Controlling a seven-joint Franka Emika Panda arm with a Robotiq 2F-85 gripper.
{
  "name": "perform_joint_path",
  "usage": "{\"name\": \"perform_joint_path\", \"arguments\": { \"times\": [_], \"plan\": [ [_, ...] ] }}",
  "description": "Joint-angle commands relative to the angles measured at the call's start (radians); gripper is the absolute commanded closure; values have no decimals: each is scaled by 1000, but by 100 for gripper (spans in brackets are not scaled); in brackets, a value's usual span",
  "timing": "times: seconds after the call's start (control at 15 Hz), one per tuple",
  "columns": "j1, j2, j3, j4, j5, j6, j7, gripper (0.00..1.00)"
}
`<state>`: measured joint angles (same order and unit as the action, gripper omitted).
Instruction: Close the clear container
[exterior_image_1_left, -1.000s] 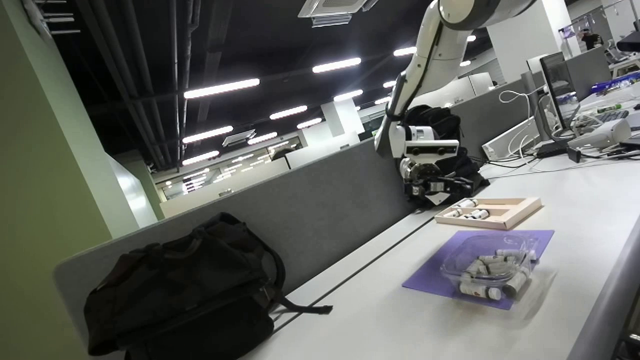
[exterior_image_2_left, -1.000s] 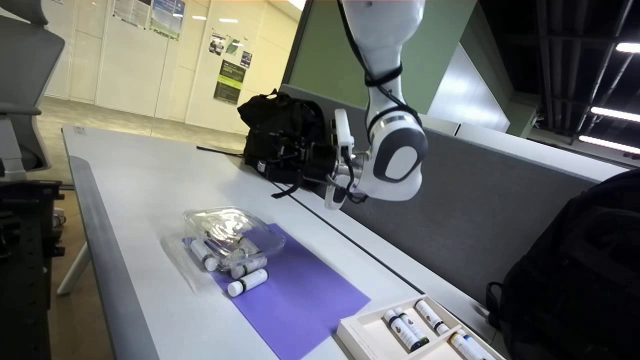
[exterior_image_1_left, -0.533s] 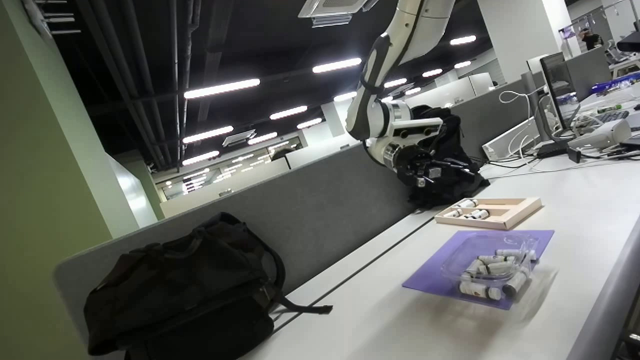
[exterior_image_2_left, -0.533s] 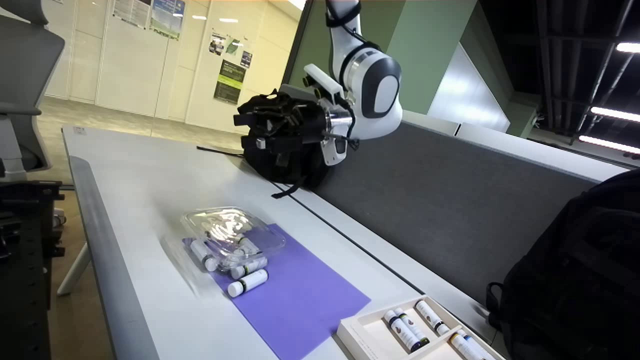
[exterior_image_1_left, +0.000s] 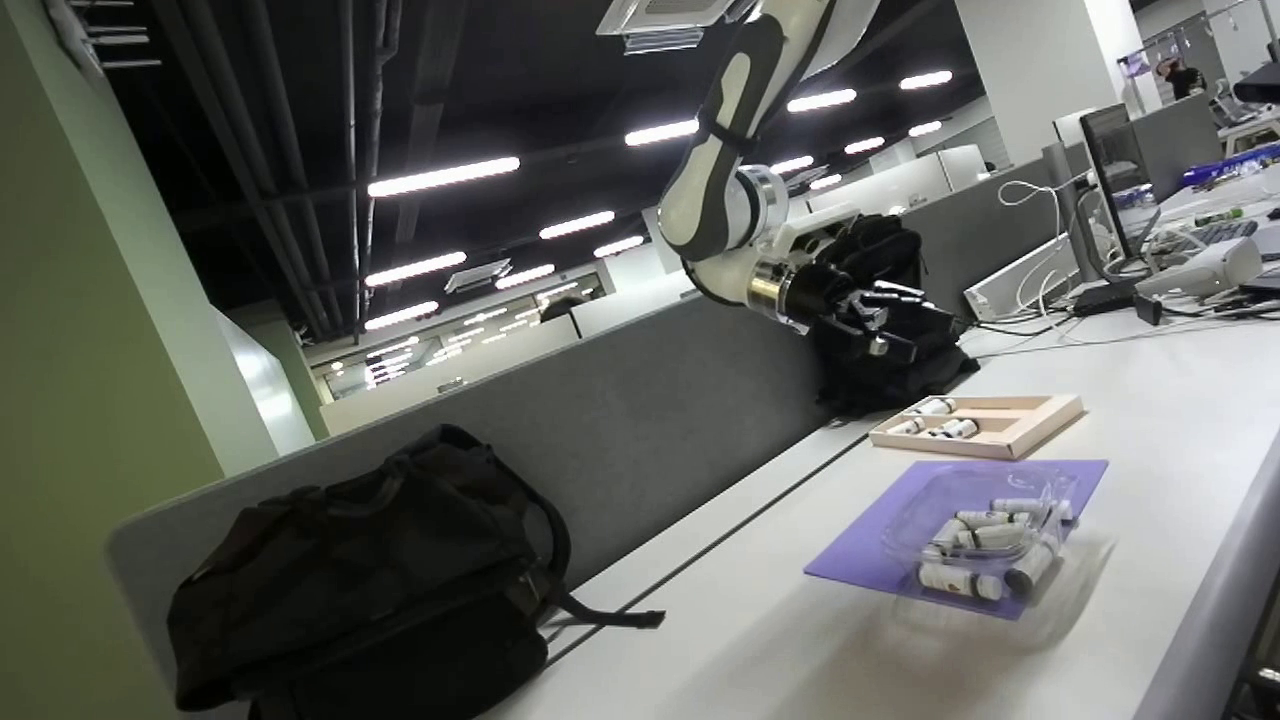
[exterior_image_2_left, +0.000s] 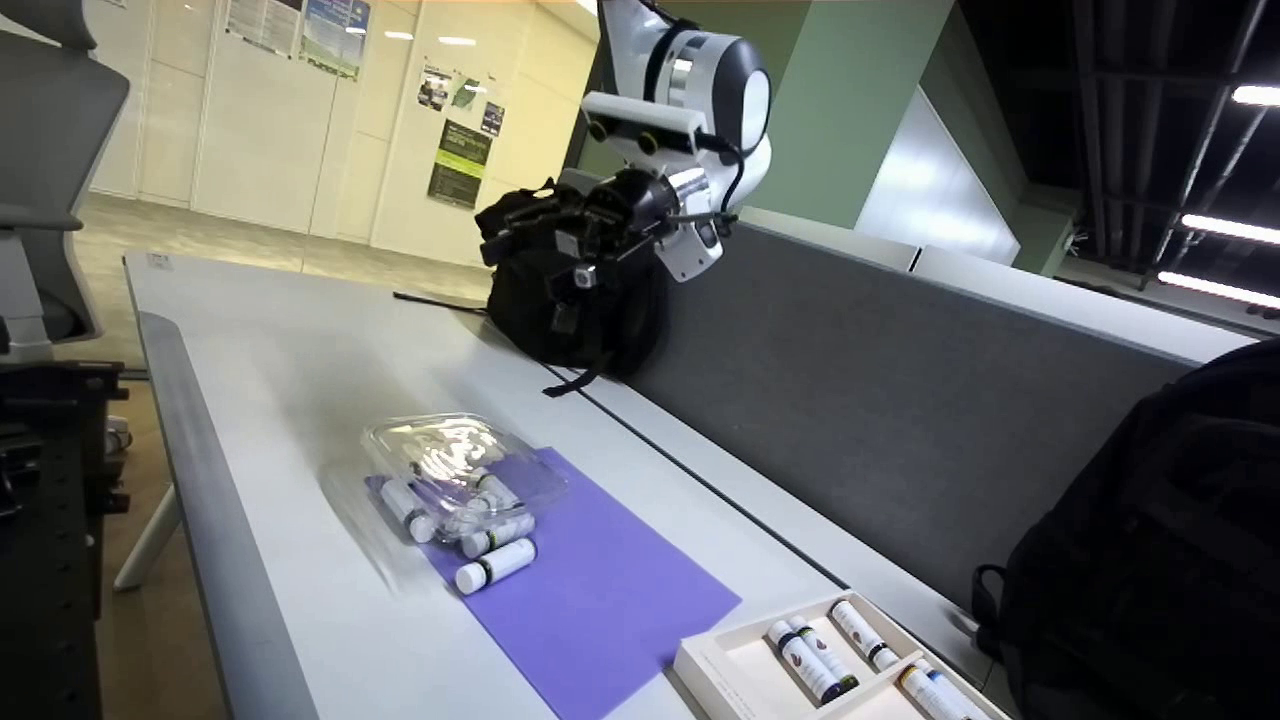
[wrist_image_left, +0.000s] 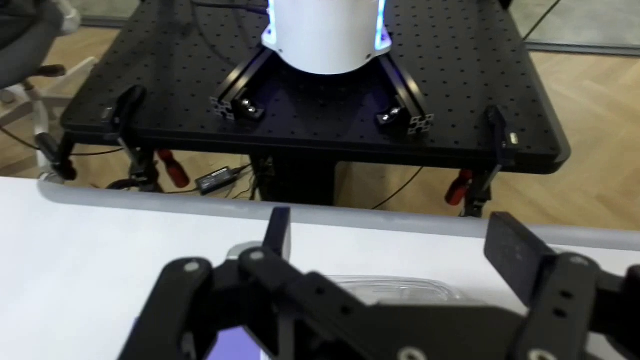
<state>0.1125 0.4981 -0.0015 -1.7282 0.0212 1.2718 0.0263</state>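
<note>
The clear container (exterior_image_1_left: 935, 505) sits at the end of the purple mat (exterior_image_1_left: 860, 545), several whitish bottles showing through its walls. In an exterior view its clear top (exterior_image_2_left: 450, 445) looks tilted and catches glare. A faint clear edge lies beside it on the table; I cannot tell exactly how the lid sits. A white bottle (exterior_image_2_left: 497, 566) lies at its near side on the mat. My gripper (exterior_image_1_left: 905, 325) is in the air well above the table, apart from the container. In the wrist view the gripper (wrist_image_left: 392, 237) is open and empty; its body hides most of the container (wrist_image_left: 405, 287).
A shallow tan tray (exterior_image_1_left: 1030, 435) with several bottles stands past the mat. Black backpacks (exterior_image_1_left: 370, 590) (exterior_image_2_left: 570, 300) rest along the grey partition (exterior_image_2_left: 850, 340). The wrist view shows the table's grey edge (wrist_image_left: 380, 220) and the black robot stand (wrist_image_left: 320, 130).
My gripper has risen and the wrist has turned, with the fingers now pointing more outward over the table. The container, bottles and tray have not moved.
</note>
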Motion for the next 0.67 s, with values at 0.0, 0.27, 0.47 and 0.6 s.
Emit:
{"name": "perform_joint_path", "arguments": {
  "times": [0.0,0.27,0.47,0.6],
  "plan": [
    [35,-62,27,-37,-163,32,16,0],
    [13,-41,43,-19,-114,118,10,0],
    [8,-48,42,-29,-114,130,9,0],
    [7,-48,42,-30,-114,131,9,0]
  ]
}}
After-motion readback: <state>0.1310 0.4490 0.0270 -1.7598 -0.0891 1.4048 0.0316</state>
